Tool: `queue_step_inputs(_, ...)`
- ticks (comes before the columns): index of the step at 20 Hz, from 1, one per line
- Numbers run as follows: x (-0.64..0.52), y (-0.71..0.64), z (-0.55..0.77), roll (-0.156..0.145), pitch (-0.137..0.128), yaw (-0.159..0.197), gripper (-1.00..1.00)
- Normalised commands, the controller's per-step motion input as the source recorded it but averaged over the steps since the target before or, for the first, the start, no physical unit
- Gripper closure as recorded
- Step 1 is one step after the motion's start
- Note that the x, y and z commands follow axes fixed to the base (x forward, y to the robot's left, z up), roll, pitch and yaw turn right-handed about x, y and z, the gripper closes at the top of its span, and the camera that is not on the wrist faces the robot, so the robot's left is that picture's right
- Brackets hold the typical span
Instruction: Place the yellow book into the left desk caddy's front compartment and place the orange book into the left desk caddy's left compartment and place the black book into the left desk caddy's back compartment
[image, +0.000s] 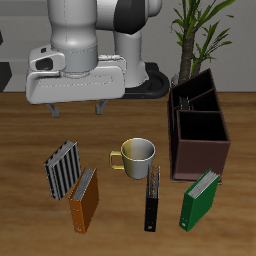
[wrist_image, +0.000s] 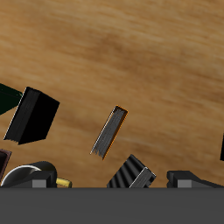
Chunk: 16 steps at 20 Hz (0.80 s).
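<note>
The orange book (image: 84, 200) (wrist_image: 109, 131) stands near the table's front edge, its page edges showing in the wrist view. The black book (image: 152, 198) (wrist_image: 31, 114) stands past the mug, also near the front edge. The left desk caddy (image: 197, 125), a dark brown box with dividers, stands farther back; its largest section (image: 201, 128) looks dark inside. My gripper (image: 75, 107) (wrist_image: 114, 180) hangs open high above the table, well back from the books, holding nothing. The yellow book is in neither view.
A black-and-white striped book (image: 62, 167) (wrist_image: 131, 172) stands just behind the orange book. A pale mug (image: 135, 155) (wrist_image: 26, 175) sits mid-table. A green book (image: 198, 198) (wrist_image: 7, 96) stands in front of the caddy. A potted plant (image: 200, 30) rises behind the caddy.
</note>
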Motion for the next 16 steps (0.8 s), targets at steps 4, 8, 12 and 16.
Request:
queue_step_inputs(4, 0.2, -0.1, 0.02, -0.024, -0.023, -0.06, -1.0)
queue_step_inputs(8, 0.23, 0.03, -0.21, 0.035, -0.019, -0.025, -1.0)
queue_step_inputs(12, 0.12, -0.01, -0.41, 0.018, -0.05, -0.071, -1.0)
queue_step_inputs(16, 0.11, -0.09, -0.37, -0.011, -0.029, -0.06, -1.0)
